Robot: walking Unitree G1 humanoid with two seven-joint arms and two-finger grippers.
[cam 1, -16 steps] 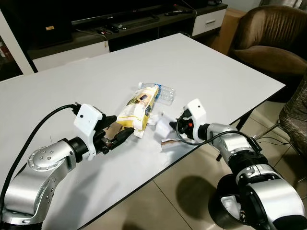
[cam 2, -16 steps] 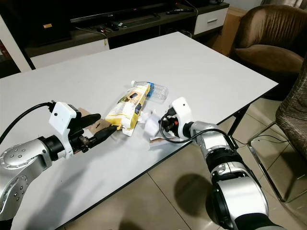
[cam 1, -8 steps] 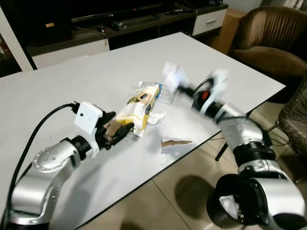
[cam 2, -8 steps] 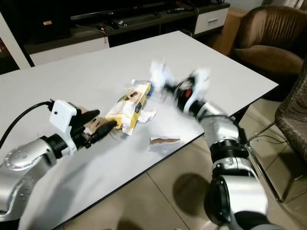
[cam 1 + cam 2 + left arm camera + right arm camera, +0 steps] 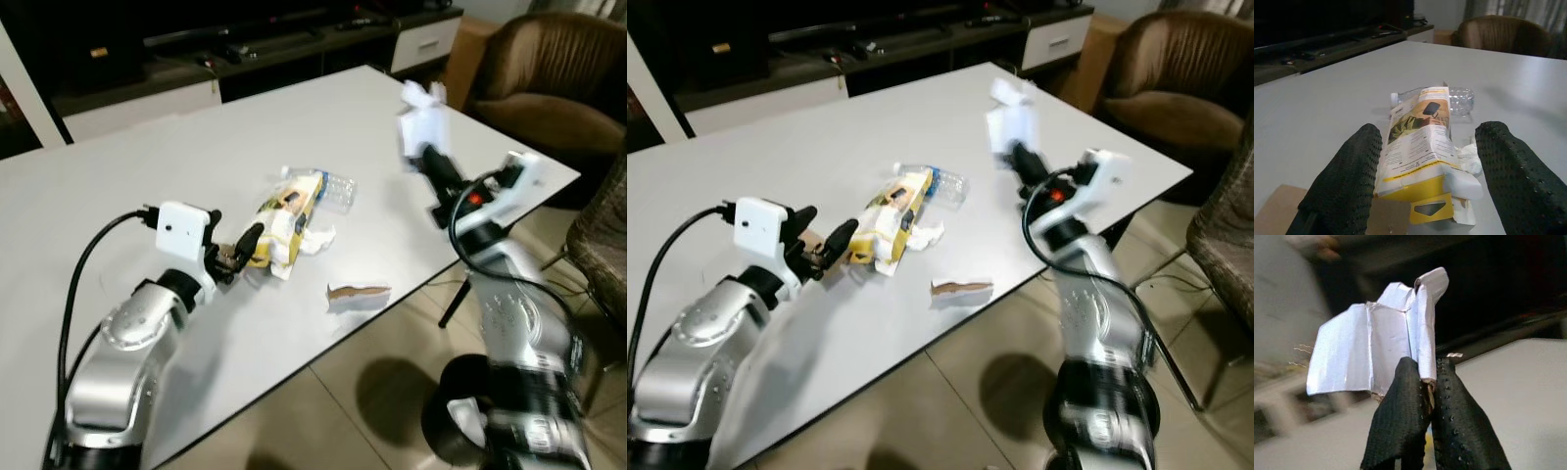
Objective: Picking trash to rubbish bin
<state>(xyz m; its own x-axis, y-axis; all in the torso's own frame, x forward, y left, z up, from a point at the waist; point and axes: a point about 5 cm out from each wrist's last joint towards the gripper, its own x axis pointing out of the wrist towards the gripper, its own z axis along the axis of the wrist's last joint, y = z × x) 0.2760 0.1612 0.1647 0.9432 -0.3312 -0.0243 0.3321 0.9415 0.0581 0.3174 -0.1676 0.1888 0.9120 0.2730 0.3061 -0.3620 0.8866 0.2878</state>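
Observation:
A yellow and white carton (image 5: 284,220) lies flat on the white table (image 5: 147,147), with a clear plastic bottle (image 5: 338,188) behind it and a crumpled tissue (image 5: 319,240) beside it. My left gripper (image 5: 238,258) is open at the carton's near end. In the left wrist view its fingers (image 5: 1347,176) stand either side of the carton (image 5: 1420,156) without closing on it. My right gripper (image 5: 432,164) is raised above the table's right part, shut on a folded white paper scrap (image 5: 1376,352). A torn brown and white scrap (image 5: 358,294) lies near the front edge.
A brown armchair (image 5: 549,78) stands beyond the table's right end and a woven chair (image 5: 602,245) at the far right. A dark TV console (image 5: 196,49) runs along the back. A flat cardboard piece (image 5: 1273,210) lies under my left gripper. Tiled floor (image 5: 343,411) is below the front edge.
My right gripper lifted the white paper scrap from the table's front edge and swung it up and to the right. My left gripper shifted closer to the carton's end.

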